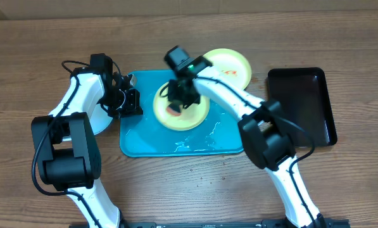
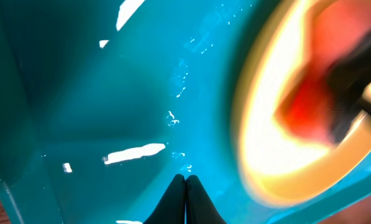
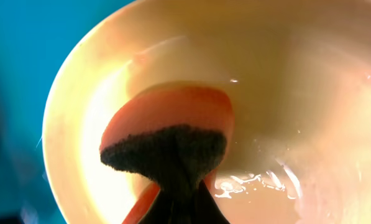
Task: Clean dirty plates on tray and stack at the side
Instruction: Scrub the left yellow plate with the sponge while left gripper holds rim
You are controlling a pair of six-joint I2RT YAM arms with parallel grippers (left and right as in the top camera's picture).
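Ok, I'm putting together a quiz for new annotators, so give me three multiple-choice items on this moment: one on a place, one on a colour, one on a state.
1. Where does the plate under the right arm lie?
A. inside the turquoise tray
B. on the wooden tabletop
C. stacked on another plate

2. What colour is that plate?
A. light blue
B. pale yellow-green
C. white

3. How is the right claw?
A. open and empty
B. shut on a sponge
C. out of view

Answers:
1 A: the overhead view shows tray floor all around the plate.
2 B: its rim is pale yellow-green in the overhead and right wrist views.
3 B: in the right wrist view the fingers pinch the orange and dark sponge over the plate.
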